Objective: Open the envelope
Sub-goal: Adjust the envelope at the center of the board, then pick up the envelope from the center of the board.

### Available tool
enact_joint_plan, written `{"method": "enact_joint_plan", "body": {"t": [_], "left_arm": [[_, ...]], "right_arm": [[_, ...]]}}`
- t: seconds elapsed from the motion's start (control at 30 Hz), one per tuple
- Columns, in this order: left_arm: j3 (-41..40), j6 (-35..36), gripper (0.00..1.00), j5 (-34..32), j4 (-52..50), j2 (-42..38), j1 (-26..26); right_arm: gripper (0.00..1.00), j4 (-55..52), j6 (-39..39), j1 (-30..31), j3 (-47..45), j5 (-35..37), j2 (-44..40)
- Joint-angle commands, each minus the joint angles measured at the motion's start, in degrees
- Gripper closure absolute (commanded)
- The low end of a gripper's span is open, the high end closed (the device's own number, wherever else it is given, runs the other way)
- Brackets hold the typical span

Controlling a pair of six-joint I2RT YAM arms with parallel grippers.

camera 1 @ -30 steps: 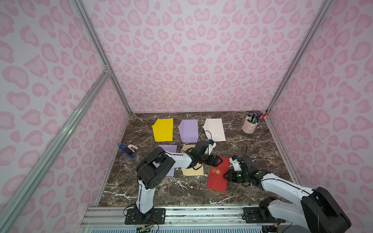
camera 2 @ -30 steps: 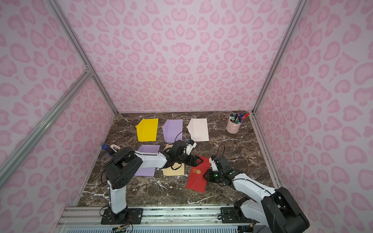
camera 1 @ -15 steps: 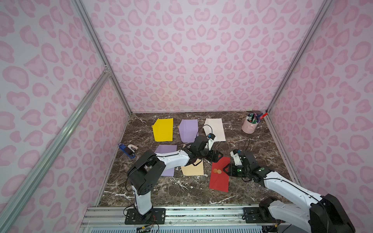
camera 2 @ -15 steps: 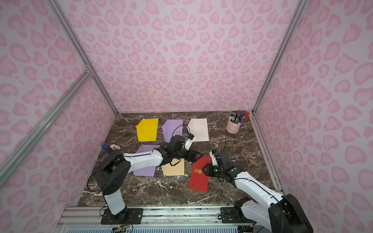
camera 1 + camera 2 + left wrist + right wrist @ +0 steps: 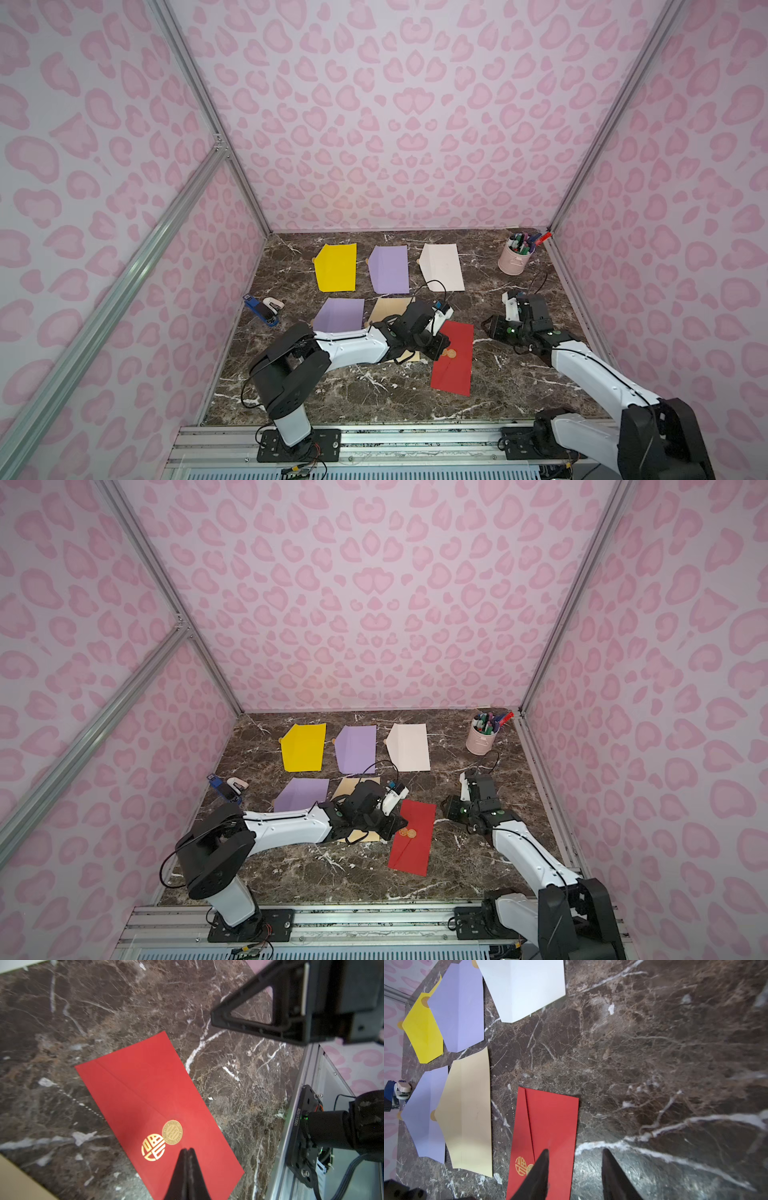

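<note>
The red envelope [image 5: 457, 370] is being shown lying flat on the dark marbled desk [image 5: 374, 395]. Its flap is being held shut by a round gold seal [image 5: 172, 1132].

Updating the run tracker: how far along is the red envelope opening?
Done: nothing yet; the red envelope lies flat, flap down under the gold seal. In hand: the left gripper is shut, tips by the seal; whether it pinches the flap is unclear. The right gripper is open beside the envelope. To do: lift the flap.

Bare tabletop [image 5: 498, 386] beside red envelope [image 5: 455, 374], left arm [image 5: 353, 353] overhanging
</note>
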Motion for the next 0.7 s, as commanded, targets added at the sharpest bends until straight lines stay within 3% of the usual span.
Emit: {"method": "enact_joint_plan", "body": {"t": [0.0, 0.1, 0.3, 0.67], "left_arm": [[-0.53, -0.91, 0.97, -2.79, -1.66, 0.26, -0.81], [-1.16, -1.60, 0.97, -3.17, -2.35, 0.77, -1.51], [-3.69, -3.44, 0.97, -3.04, -1.70, 1.96, -3.53], [-5.61, -4.35, 0.97, -5.44, -1.79, 1.01, -4.38]], "right_arm": [[0.57, 3.66, -2.40, -1.71, 1.91, -6.38, 5.05], [0.56, 7.58, -2.17, -2.78, 2.45, -11.03, 9.29], [0.55, 12.37, -2.35, -3.97, 3.24, -13.83, 14.51], [0.55, 16.81, -2.48, -4.32, 2.62, -13.12, 19.56]]}}
